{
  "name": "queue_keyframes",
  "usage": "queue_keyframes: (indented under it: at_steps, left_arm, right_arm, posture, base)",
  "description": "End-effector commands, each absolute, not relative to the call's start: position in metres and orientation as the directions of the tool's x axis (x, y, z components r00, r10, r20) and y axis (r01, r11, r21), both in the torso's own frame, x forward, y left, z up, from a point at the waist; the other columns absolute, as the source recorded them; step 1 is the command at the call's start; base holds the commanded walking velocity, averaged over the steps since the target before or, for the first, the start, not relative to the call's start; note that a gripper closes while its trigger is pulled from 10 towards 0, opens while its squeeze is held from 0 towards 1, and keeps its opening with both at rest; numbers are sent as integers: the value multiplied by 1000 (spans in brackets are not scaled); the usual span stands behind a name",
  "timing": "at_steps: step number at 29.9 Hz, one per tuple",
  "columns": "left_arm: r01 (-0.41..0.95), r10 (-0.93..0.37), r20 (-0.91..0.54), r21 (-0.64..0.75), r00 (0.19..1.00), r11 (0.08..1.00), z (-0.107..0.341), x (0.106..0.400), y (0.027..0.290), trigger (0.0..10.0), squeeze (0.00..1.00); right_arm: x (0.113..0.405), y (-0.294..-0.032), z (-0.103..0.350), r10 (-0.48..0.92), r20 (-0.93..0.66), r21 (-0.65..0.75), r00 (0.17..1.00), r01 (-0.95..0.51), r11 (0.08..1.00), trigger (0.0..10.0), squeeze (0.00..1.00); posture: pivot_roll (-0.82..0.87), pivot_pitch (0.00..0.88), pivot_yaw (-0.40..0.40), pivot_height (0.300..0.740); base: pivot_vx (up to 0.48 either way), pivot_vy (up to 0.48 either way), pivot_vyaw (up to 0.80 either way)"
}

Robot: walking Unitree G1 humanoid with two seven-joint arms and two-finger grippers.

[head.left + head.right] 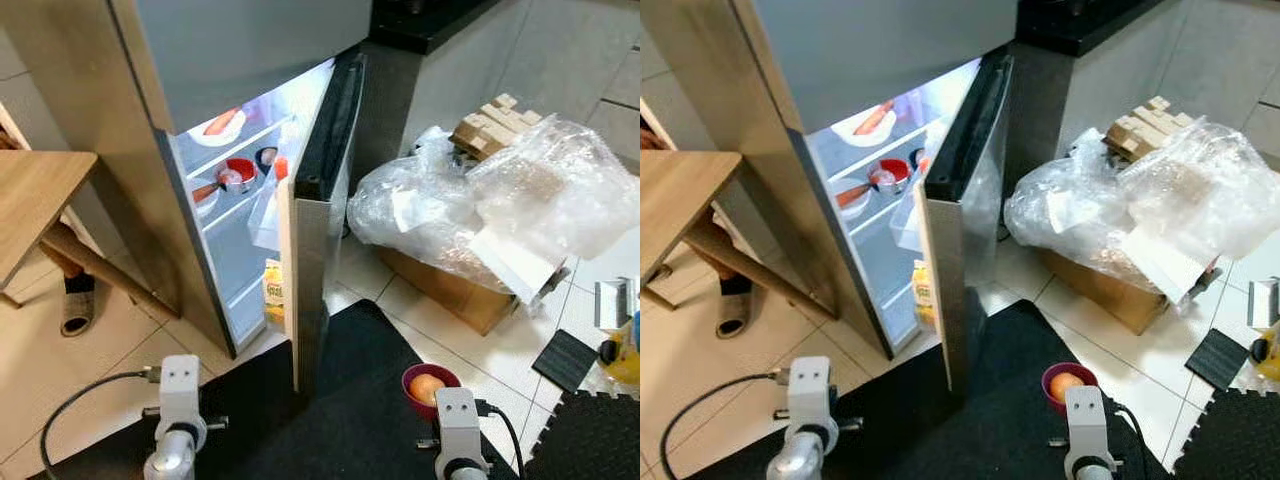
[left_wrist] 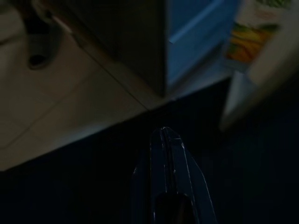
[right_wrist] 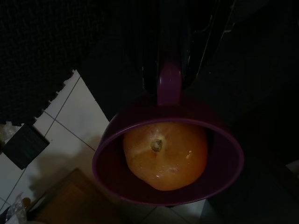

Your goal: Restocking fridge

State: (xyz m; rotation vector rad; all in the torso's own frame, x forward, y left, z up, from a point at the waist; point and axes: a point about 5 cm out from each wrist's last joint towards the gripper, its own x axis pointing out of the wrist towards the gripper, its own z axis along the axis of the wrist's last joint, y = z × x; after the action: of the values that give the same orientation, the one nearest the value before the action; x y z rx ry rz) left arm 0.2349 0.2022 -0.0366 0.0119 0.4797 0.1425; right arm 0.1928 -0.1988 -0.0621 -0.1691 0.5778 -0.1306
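Purple bowl (image 3: pixel 168 154) carrying an orange fruit (image 3: pixel 165 156) rides by its handle in the right gripper (image 3: pixel 170 77), fingers clamped. Fridge opening (image 1: pixel 235 215) lies ahead and leftward, past the door edge (image 1: pixel 305 290); left gripper (image 2: pixel 170 154) hangs pinched shut, empty.

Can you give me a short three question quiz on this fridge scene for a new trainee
1. True or false: the fridge door is closed.
2. What does the right claw hold? A) a purple bowl with an orange fruit in it B) a juice carton C) a slipper
3. Fill in: the left claw is ____ and holds nothing.

Key
1. False. The door stands partly open, with the lit shelves showing.
2. A. The claw grips the handle of the purple bowl, and the orange fruit lies inside it.
3. Shut. Its fingers are pressed together above the dark mat.
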Motion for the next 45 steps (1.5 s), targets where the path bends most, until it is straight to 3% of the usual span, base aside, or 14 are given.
queue_keyframes:
  at_steps: [1, 3, 5, 14, 25, 31, 33, 45]
  left_arm:
    - [-28, 66, -382, 105, 922, 994, -10, 268, 208, 10000, 0]
    - [-28, 66, -382, 105, 922, 994, -10, 268, 208, 10000, 0]
    - [62, -21, -323, 116, 946, 991, 18, 300, 204, 10000, 0]
    - [257, -247, -124, 77, 961, 963, 96, 362, 176, 10000, 0]
    - [407, -408, -37, -33, 912, 913, 123, 376, 152, 10000, 0]
    - [531, -532, 24, -121, 846, 839, 130, 377, 122, 10000, 0]
    - [612, -613, 40, -149, 789, 777, 133, 376, 101, 10000, 0]
    - [779, -780, 71, -158, 622, 607, 143, 366, 35, 10000, 0]
  right_arm:
    - [197, -203, -57, -182, -489, -195, 853, 96, 976, 10000, 0]
    - [197, -203, -57, -182, -489, -195, 853, 96, 976, 10000, 0]
    - [202, -204, -53, -184, -461, -189, 868, 106, 976, 10000, 0]
    - [207, -200, -47, -171, -411, -170, 896, 109, 979, 10000, 0]
    - [198, -203, -49, -171, -409, -175, 896, 107, 979, 10000, 0]
    - [189, -209, -52, -181, -410, -185, 894, 113, 976, 10000, 0]
    - [185, -213, -51, -180, -396, -180, 900, 116, 977, 10000, 0]
    - [169, -221, -53, -205, -379, -178, 902, 146, 973, 10000, 0]
  posture:
    - [-148, 99, 13, 731]
    - [-148, 99, 13, 731]
    - [-155, 110, 15, 731]
    - [-166, 154, 22, 731]
    - [-177, 186, 27, 731]
    - [-188, 211, 26, 731]
    - [-198, 222, 31, 731]
    - [-235, 245, 58, 731]
  base:
    - [0, 0, 0]
    - [0, 0, 0]
    - [0, 0, 0]
    - [0, 0, 0]
    - [0, 0, 0]
    - [0, 0, 0]
    - [0, 0, 0]
    - [0, 0, 0]
